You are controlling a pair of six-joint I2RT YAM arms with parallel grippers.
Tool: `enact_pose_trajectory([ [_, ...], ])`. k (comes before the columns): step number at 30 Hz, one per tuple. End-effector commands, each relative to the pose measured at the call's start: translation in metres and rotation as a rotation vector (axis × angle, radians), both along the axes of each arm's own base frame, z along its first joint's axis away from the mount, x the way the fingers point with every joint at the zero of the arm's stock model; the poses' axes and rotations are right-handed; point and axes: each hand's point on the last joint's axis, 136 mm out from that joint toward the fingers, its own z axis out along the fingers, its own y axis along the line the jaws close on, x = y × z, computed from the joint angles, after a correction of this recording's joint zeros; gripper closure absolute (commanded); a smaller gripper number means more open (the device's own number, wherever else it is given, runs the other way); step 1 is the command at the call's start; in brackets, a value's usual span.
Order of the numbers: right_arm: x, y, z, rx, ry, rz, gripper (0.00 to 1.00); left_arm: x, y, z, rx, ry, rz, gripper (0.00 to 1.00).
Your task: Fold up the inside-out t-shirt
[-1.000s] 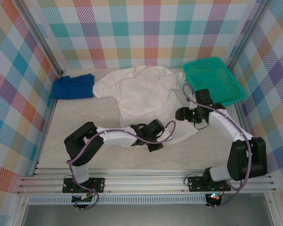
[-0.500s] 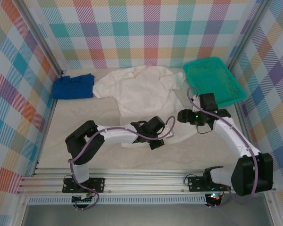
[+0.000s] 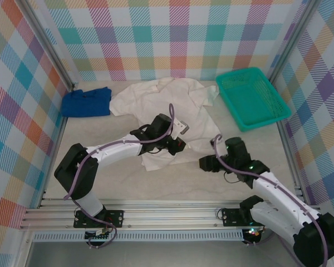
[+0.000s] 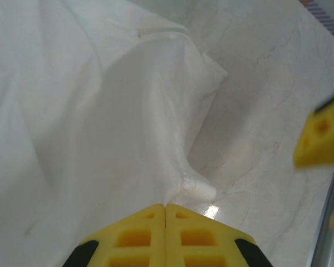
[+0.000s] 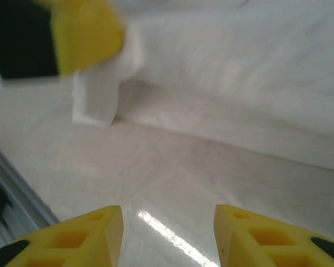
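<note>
Limp, light t-shirt [image 3: 150,103] is pinched at a lifted edge by the left fingers [image 4: 139,240]; right fingers [image 5: 83,236] are spread, empty; near hem judged best grasped.

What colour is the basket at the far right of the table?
Teal green; the basket shows best in the top external view.

A pale, marbled counter [image 3: 100,167] seen from above. A wrinkled white t-shirt [image 3: 161,105] lies spread across the middle toward the back, one lower part lifted off the surface. A folded blue cloth [image 3: 87,102] sits at the back left, just beside the shirt. A green basket [image 3: 250,103] rests at the back right, close by the shirt's sleeve.
</note>
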Motion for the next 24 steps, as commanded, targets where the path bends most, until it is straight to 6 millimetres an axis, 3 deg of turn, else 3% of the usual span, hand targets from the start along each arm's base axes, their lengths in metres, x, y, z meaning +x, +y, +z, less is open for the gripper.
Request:
enact_pose_trajectory([
  [1, 0.012, 0.028, 0.014, 0.074, -0.221, 0.053, 0.60, 0.009, 0.011, 0.027, -0.079, 0.049, 0.095, 1.00],
  [9, 0.052, 0.079, 0.012, 0.004, -0.540, 0.092, 0.72, 0.027, 0.030, 0.089, -0.202, 0.088, 0.197, 1.00],
  [15, 0.099, 0.112, 0.007, -0.066, -0.671, 0.057, 0.76, 0.027, 0.043, 0.127, -0.200, 0.031, 0.212, 1.00],
  [19, 0.127, 0.134, -0.004, -0.104, -0.702, 0.052, 0.78, 0.034, 0.049, 0.144, -0.203, -0.003, 0.231, 1.00],
  [24, 0.152, 0.141, -0.022, -0.176, -0.701, 0.008, 0.81, 0.038, 0.053, 0.176, -0.247, -0.060, 0.241, 1.00],
])
